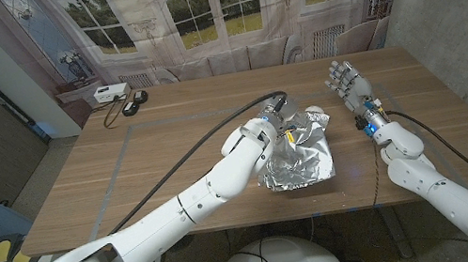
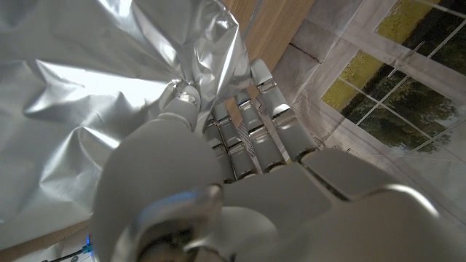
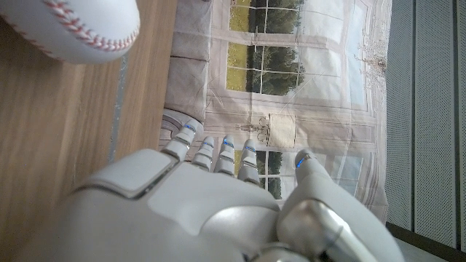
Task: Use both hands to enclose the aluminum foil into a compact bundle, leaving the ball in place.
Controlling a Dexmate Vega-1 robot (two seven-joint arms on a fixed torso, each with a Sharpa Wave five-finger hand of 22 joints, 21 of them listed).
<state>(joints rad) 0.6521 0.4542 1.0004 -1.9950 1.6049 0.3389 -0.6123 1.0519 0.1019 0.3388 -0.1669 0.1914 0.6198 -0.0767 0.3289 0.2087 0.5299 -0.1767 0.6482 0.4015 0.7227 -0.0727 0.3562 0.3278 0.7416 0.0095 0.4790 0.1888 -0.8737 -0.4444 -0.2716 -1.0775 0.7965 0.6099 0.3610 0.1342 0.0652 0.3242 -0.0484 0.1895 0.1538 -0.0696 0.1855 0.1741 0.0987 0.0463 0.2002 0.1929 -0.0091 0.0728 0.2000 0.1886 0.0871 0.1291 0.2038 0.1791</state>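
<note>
A crumpled sheet of aluminum foil [image 1: 301, 156] lies on the wooden table [image 1: 172, 160], right of centre. My left hand [image 1: 262, 136] is at the foil's left upper side. In the left wrist view its thumb [image 2: 180, 102] and fingers [image 2: 256, 109] pinch a raised fold of the foil [image 2: 87, 94]. My right hand [image 1: 346, 84] is raised to the right of the foil and apart from it, its fingers spread and holding nothing. A white baseball [image 3: 84, 28] with red stitching sits on the wood to the left of my right hand [image 3: 211, 211].
A small white box [image 1: 109, 93] and a black device [image 1: 132, 102] with a cable sit at the table's far left. A printed window backdrop [image 1: 214, 10] hangs behind the table. Bare wood stretches across the left half.
</note>
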